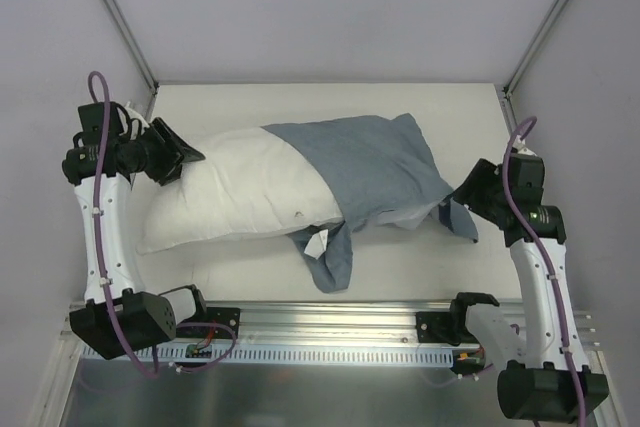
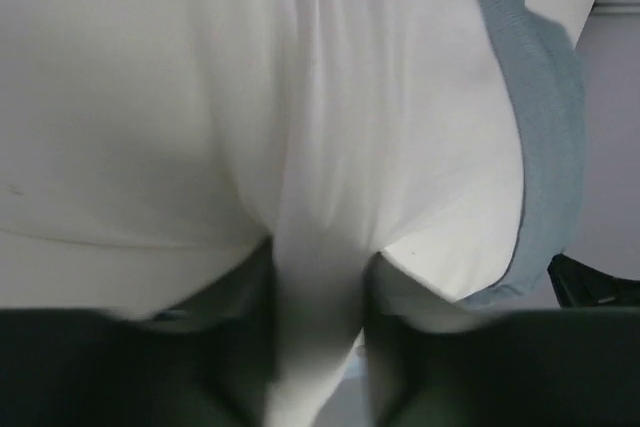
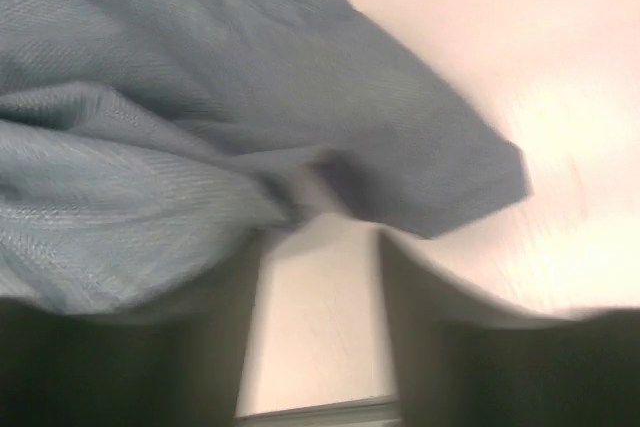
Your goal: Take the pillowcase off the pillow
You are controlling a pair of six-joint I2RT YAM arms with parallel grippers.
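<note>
The white pillow [image 1: 230, 192] lies across the table with its left half bare. The slate-blue pillowcase [image 1: 375, 167] covers its right half, and a loose flap hangs toward the front edge [image 1: 330, 262]. My left gripper [image 1: 185, 159] is at the pillow's far left corner, open around a fold of white pillow fabric [image 2: 318, 277]. The pillow [image 2: 250, 97] fills the left wrist view, with the pillowcase [image 2: 550, 127] at the right. My right gripper [image 1: 462, 192] is at the pillowcase's right end. Its jaws [image 3: 318, 247] are open, with bare table between them and the pillowcase [image 3: 200, 97] just past the tips.
The white table [image 1: 400, 267] is bounded by grey walls and two slanted frame posts [image 1: 115, 17] [image 1: 550, 17]. An aluminium rail [image 1: 330, 322] runs along the near edge between the arm bases.
</note>
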